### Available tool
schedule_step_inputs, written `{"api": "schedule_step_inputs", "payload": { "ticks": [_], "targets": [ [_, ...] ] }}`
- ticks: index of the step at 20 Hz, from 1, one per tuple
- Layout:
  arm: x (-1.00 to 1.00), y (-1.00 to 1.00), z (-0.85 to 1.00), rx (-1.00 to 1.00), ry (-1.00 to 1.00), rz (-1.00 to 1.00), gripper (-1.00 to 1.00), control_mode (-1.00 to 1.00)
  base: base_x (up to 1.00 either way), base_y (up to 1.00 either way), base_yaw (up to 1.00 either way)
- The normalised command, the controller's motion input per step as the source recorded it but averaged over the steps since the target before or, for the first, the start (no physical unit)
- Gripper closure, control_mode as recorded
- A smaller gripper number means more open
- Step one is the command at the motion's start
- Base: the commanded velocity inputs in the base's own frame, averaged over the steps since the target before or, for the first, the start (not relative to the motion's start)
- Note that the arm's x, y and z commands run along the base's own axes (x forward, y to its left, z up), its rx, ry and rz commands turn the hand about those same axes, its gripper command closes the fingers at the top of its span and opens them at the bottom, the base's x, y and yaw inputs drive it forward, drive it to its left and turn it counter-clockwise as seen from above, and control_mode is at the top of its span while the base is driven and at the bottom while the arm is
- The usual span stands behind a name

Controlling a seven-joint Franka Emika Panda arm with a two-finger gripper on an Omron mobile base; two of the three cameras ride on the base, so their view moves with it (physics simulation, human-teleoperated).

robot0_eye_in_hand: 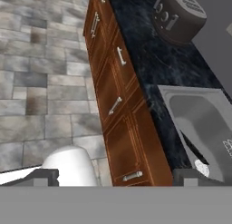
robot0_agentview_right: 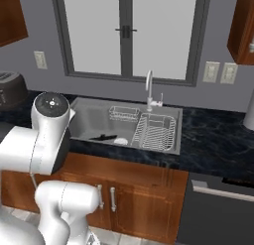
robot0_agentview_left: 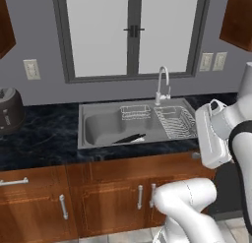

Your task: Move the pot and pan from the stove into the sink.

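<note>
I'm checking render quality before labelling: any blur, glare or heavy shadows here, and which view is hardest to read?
Left base view: flat, even light, no glare on the sink; its dark handle stays legible. Right base view: equally soft and slightly coarse. Hand view: hardest, rolled sideways, with the toaster tilted.

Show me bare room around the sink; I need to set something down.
Free: the sink's left basin floor, beside what looks like a thin black utensil; the counter between toaster and sink. Crowded: the sink's right side, with wire rack and small basket.
</note>
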Motion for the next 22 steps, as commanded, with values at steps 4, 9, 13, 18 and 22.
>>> {"api": "schedule_step_inputs", "payload": {
  "ticks": [4, 9, 13, 18, 22],
  "targets": [
    [0.0, 0.0, 0.0, 0.0, 0.0, 0.0, -1.0, 1.0, -0.81, -0.21, 0.0],
    [0.0, 0.0, 0.0, 0.0, 0.0, 0.0, -1.0, 1.0, -0.38, -0.34, -0.2],
    [0.0, 0.0, 0.0, 0.0, 0.0, 0.0, -1.0, 1.0, 0.0, -0.3, -0.4],
    [0.0, 0.0, 0.0, 0.0, 0.0, 0.0, -1.0, 1.0, 0.0, -0.22, -0.44],
    [0.0, 0.0, 0.0, 0.0, 0.0, 0.0, -1.0, 1.0, 0.0, -0.16, -0.48]
  ]
}}
